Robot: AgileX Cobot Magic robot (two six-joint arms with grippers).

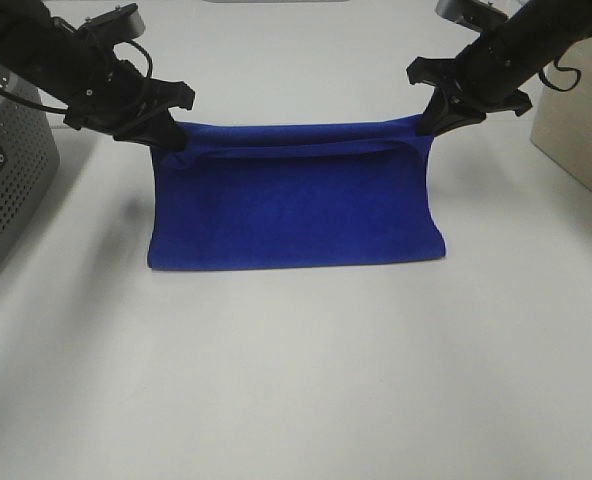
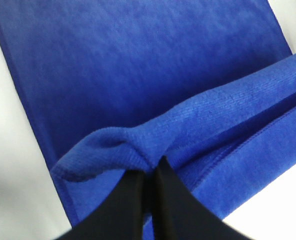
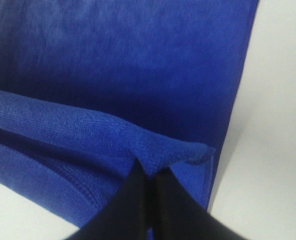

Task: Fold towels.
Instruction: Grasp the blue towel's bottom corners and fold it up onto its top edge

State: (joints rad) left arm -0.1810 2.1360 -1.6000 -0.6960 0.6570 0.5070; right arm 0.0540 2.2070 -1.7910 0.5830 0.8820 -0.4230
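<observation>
**A:** Where does the towel point(image 1: 296, 215) lie?

**B:** In the middle of the white tabletop point(image 1: 296, 400), spread wide, royal blue. Its near long edge rests flat on the tabletop. Its far long edge is lifted and doubled over into a narrow strip that runs from one far corner to the other.

**A:** And the left hand point(image 1: 171, 135)?

**B:** It sits at the far left corner of the towel. The left wrist view shows its two black fingers point(image 2: 133, 200) pressed together on a bunched ridge of cloth, so it pinches the towel there. Beside the pinch, the stitched hem point(image 2: 223, 159) shows along the neighbouring layer.

**A:** The right hand point(image 1: 431, 120)?

**B:** At the far right corner, mirroring the other. In the right wrist view its fingers close on the corner of the folded strip, with plush cloth puckered just beyond the tips. It, too, pinches the towel.

**A:** How does the cloth run between them?

**B:** The strip between the two hands runs nearly straight. The towel looks a little wider at its near edge than at the held edge.

**A:** Anything else on the tabletop?

**B:** A grey perforated box point(image 1: 6, 170) stands at the left edge of the high view, well apart from the towel. A pale box point(image 1: 576, 130) stands at the right edge, near the right arm. Neither touches the towel.
</observation>
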